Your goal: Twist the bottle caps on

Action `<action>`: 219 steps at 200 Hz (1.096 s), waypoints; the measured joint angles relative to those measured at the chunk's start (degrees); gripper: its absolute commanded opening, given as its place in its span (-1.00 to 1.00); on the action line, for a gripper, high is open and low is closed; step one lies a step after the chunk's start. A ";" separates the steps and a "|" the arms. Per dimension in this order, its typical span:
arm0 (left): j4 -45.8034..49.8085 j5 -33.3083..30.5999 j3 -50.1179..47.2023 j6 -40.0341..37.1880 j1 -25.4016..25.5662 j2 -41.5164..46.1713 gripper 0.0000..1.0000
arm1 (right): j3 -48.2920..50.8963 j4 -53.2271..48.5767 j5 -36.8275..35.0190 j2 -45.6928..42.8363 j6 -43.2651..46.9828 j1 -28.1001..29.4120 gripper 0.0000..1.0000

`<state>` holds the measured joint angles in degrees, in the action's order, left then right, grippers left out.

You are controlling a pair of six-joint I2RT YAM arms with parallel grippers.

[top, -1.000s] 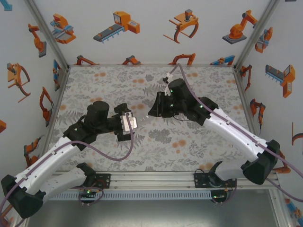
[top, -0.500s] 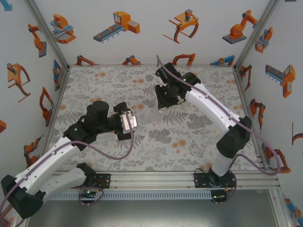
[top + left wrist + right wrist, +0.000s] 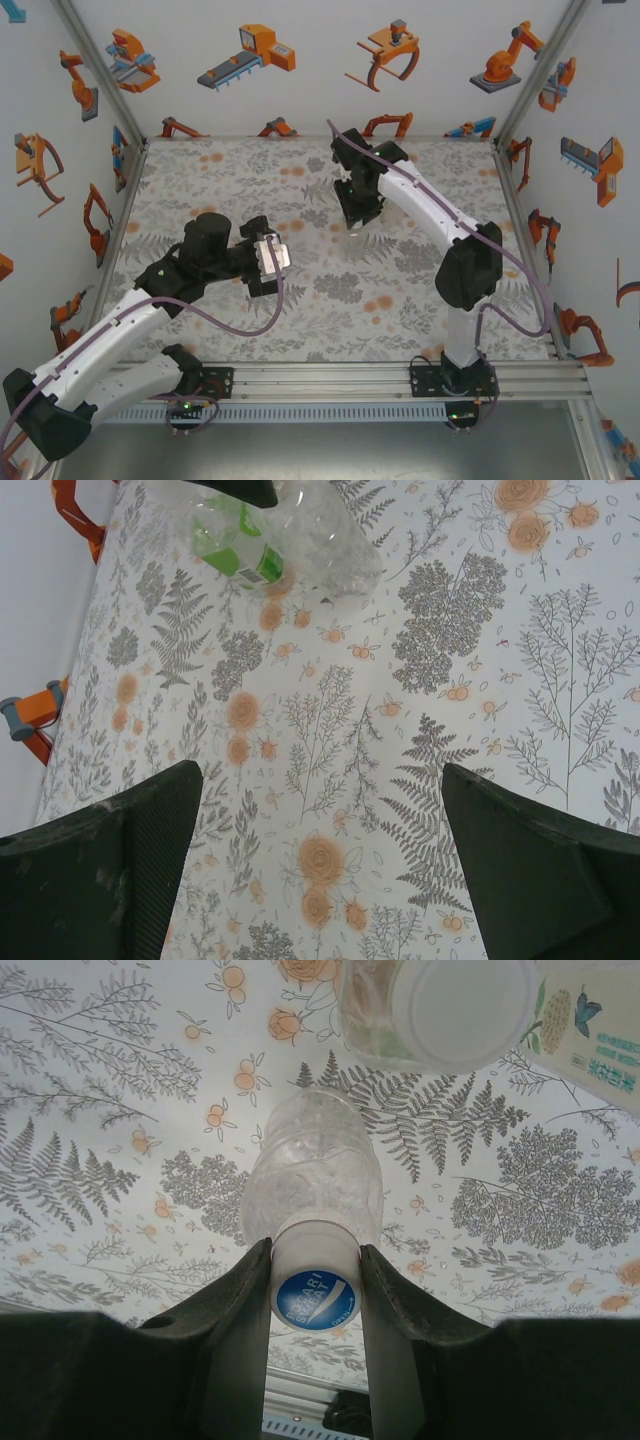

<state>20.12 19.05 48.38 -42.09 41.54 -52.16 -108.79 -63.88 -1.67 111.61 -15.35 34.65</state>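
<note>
On the right wrist camera my right gripper (image 3: 315, 1250) is clamped on a blue-topped cap (image 3: 315, 1300). Its two fingers press the cap's white sides. The cap sits on the neck of a clear bottle (image 3: 312, 1175), which stands on the floral mat (image 3: 100, 1110). From overhead, this gripper (image 3: 355, 212) points down over the far middle of the table.

My left gripper (image 3: 320, 775) holds nothing and its fingers are spread wide. It hangs over bare mat just left of the table's middle.

The left wrist camera shows a green-labelled bottle (image 3: 265, 540) at the top of its view, under a dark finger. I think it is not the bottle the right gripper has, but I cannot be sure.

**Handling, as I judge it:**
- The bottle looks empty and its thin walls are crinkled.
- I expect it to be very light, easy to dent, and likely to spin or tip when the cap is twisted.
- The cap looks rigid, so its side wall is the place to grip.
- The bottle body would want a gentle hold around its middle.

**Count on the right wrist camera:**
- There is one cap.
- There is one clear bottle under that cap.
- There is one greenish bottle (image 3: 430, 1010) at the top, with a pale round end facing me. I cannot tell whether that end is a cap or the base.
- There is one printed label (image 3: 590, 1030) at the right edge, possibly on a third bottle.
</note>
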 measured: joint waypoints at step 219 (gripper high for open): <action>0.02 -0.24 0.26 0.37 -0.50 -0.96 0.94 | -4.59 -3.06 -0.22 -0.68 1.05 -0.17 0.17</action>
<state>20.14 18.81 48.64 -41.71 41.04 -53.12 -113.38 -66.94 -1.89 110.93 -14.31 34.48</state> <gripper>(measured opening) 0.971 0.572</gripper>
